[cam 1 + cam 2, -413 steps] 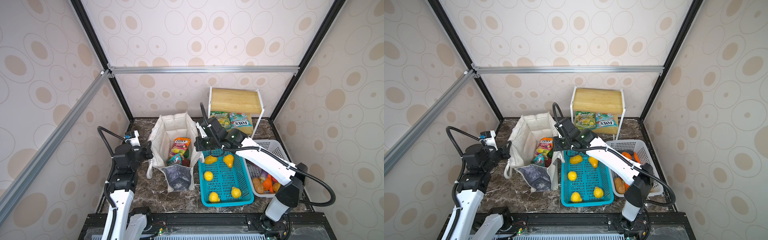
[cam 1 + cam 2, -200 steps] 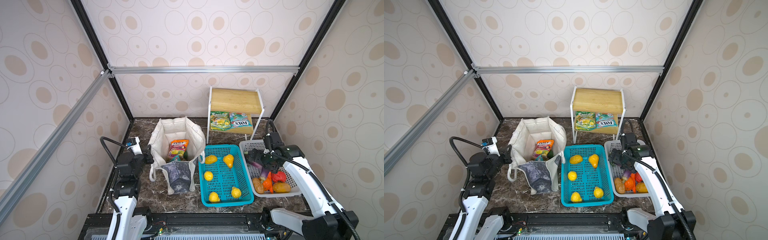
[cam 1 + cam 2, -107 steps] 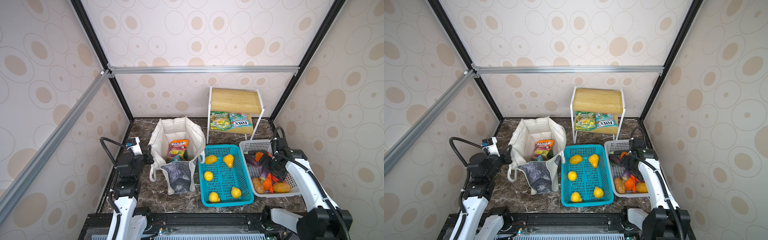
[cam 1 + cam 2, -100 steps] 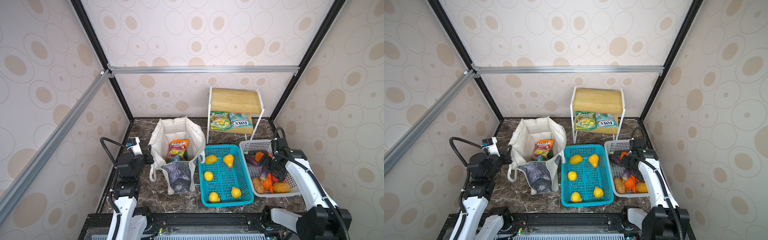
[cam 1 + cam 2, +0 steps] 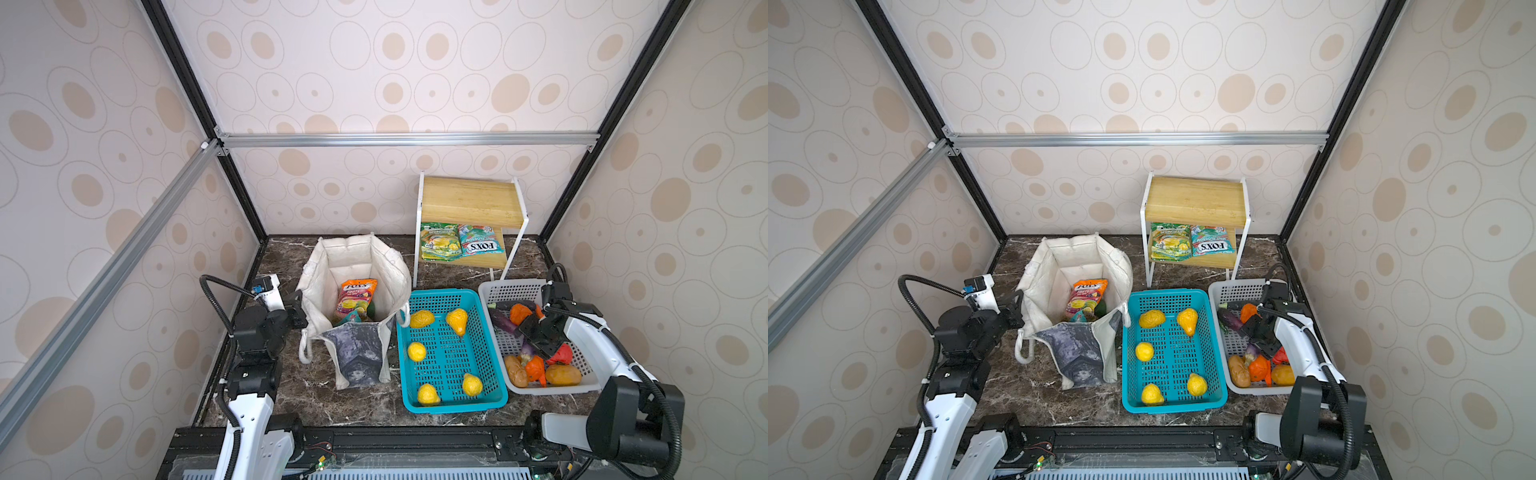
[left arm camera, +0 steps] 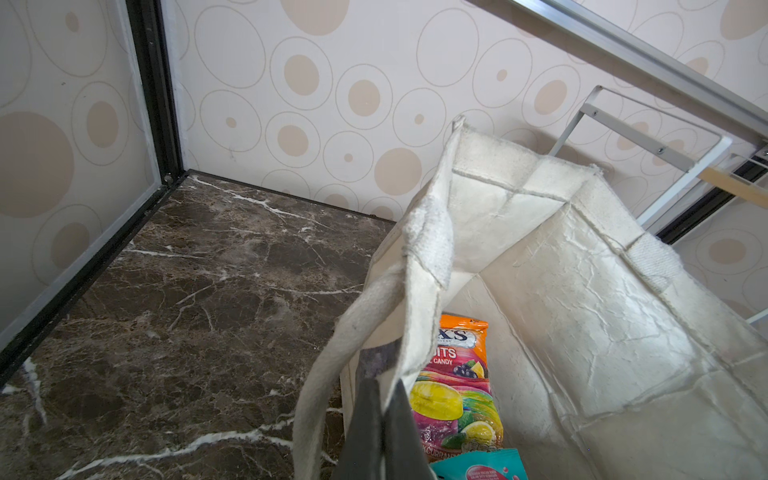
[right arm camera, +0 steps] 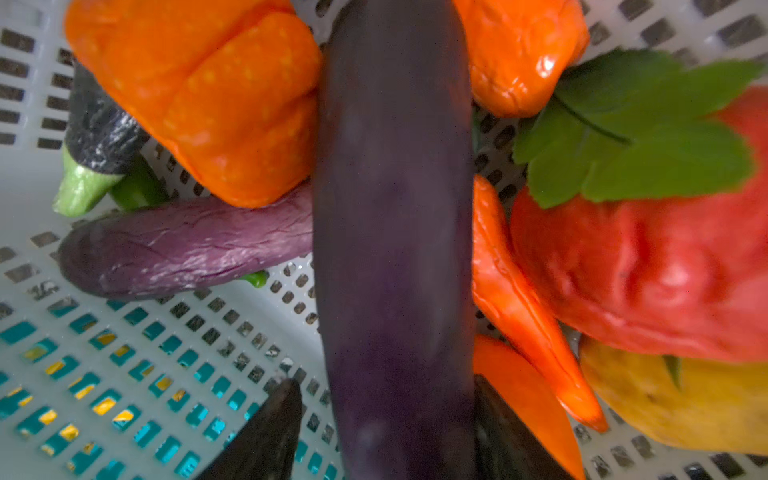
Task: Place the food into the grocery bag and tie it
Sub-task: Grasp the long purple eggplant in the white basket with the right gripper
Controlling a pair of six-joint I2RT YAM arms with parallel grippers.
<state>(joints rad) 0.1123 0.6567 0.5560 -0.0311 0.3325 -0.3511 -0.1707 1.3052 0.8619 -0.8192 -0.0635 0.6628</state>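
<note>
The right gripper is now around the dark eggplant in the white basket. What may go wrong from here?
The right gripper straddles the smooth dark eggplant; it may slip when lifted.
It lies over a lighter eggplant and beside an orange pepper, which might be dragged along.
The left gripper pinches only the bag rim, so the mouth might sag.

Left hand pinched tight on the grocery bag rim. Right hand pointing down, fingers straddling the eggplant, not quite clamped.
</note>
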